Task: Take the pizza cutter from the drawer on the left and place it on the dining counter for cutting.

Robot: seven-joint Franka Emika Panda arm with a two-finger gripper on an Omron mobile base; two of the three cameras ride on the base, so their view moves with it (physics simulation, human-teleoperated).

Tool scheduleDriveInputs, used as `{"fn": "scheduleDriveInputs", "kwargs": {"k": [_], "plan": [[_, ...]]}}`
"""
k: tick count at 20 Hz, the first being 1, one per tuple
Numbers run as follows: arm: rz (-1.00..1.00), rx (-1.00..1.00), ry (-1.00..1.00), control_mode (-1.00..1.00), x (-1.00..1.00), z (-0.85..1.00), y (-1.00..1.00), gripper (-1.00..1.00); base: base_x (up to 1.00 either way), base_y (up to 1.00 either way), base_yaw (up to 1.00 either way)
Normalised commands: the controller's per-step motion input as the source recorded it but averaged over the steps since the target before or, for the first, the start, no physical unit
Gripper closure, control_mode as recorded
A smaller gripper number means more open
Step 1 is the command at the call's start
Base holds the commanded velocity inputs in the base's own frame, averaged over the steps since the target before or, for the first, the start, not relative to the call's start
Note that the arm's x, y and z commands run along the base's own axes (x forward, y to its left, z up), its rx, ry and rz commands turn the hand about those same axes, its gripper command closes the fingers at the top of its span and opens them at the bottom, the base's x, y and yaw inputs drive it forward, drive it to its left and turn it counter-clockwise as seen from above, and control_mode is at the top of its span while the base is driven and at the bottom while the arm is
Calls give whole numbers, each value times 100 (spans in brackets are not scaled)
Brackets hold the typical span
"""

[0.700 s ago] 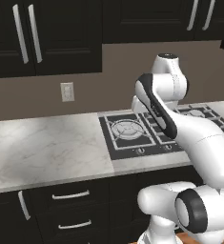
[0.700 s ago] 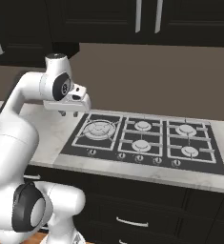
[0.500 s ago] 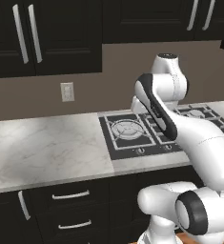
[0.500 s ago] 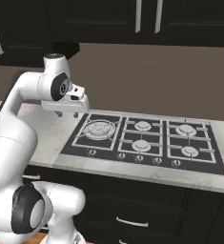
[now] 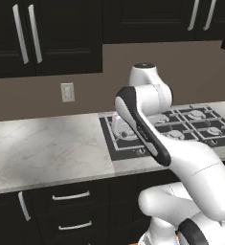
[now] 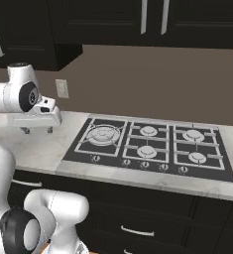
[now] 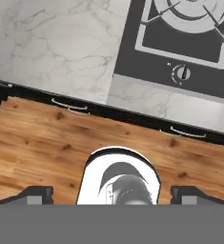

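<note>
Left of the gas stove (image 6: 147,144), above the marble counter (image 5: 42,148): hovering with jaws spread wide and nothing between them. Confirmed from the hand view, with one dark fingertip (image 7: 37,193) low at each side, well apart, looking straight down past the counter's front edge to the wooden floor (image 7: 37,143).

Below the counter, left of the stove: shut black drawer (image 5: 71,196) with a curved silver bar handle, flush with the cabinet face. Directly beneath it, a similar black drawer front (image 5: 74,225), also shut. Cannot tell where the pizza cutter lies, with any drawer contents hidden behind the closed fronts.

Across the stove's left burners in the left base view: white arm (image 5: 181,158), bent at the elbow and reaching back towards the counter side. Nearest the jaws on the stove's front strip: a round knob (image 7: 181,73).

On the brown wall up and left of the stove: a pale outlet (image 5: 67,92). Higher still, dark upper cabinets (image 5: 47,33) with long silver pulls.
</note>
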Motion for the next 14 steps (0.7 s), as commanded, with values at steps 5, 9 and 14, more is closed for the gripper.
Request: {"fn": "scheduleDriveInputs", "kwargs": {"k": [5,9,14], "plan": [[21,0,0,-100,-45,-38,62,-100,0,0,0],[17,-6,-1,-100,-7,-33,37,-100,0,0,0],[21,-10,0,-100,-1,-39,55,-100,0,0,0]]}}
